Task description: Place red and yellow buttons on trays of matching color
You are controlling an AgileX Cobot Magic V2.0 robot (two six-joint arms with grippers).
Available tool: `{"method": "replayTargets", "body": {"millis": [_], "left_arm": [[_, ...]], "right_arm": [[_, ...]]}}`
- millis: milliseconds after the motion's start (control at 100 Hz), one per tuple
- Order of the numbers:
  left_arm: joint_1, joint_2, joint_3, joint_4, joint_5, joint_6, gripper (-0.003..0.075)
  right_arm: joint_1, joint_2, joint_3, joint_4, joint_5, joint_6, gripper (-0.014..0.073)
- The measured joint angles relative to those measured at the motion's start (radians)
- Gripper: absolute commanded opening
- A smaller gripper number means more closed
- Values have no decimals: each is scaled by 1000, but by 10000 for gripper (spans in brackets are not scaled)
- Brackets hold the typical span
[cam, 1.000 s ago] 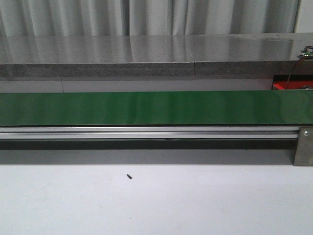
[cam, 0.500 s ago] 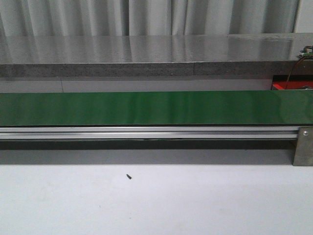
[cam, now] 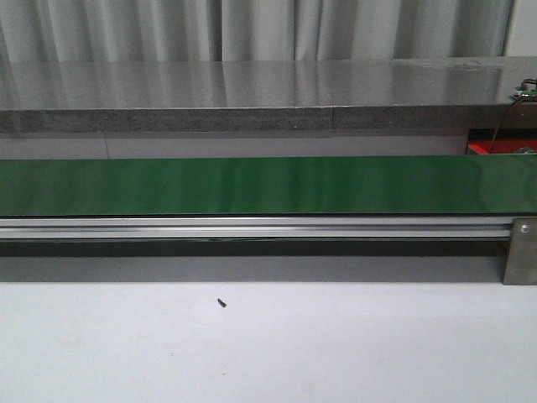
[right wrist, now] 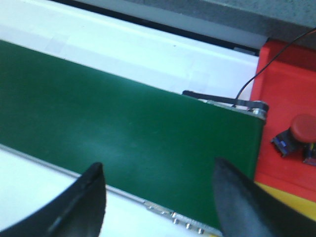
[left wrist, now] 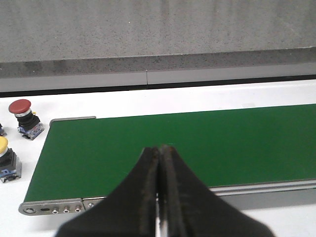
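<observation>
Left pincer [left wrist: 159,197] pressed together, hovering over the green belt [left wrist: 187,143]; a red button [left wrist: 23,116] and a yellow button [left wrist: 5,158] wait on the white surface [left wrist: 148,98] beside it. Right pincer [right wrist: 158,197] spread wide near the red tray [right wrist: 291,84], one red button [right wrist: 298,133] already there. Looks like pick-up comes next: open, reach.

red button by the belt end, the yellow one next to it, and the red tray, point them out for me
red button [left wrist: 20,105], left wrist view, on its round red cap
yellow button [left wrist: 2,144], left wrist view, on its yellow cap at the picture's edge
red tray [right wrist: 281,74], right wrist view, on a bare part of its floor
</observation>
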Motion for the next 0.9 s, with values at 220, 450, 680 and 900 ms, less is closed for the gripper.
{"method": "replayTargets", "body": {"millis": [220, 450, 680, 900], "left_arm": [[0, 0, 0, 2, -6, 0, 5], [0, 0, 0, 35, -10, 0, 304], [0, 0, 0, 37, -10, 0, 615], [0, 0, 0, 19, 5, -33, 609]], "right_arm": [[12, -153, 118, 0, -10, 0, -33], [12, -186, 122, 34, -19, -1, -67], [12, -186, 122, 35, -19, -1, -67], [12, -186, 122, 35, -19, -1, -67]]}}
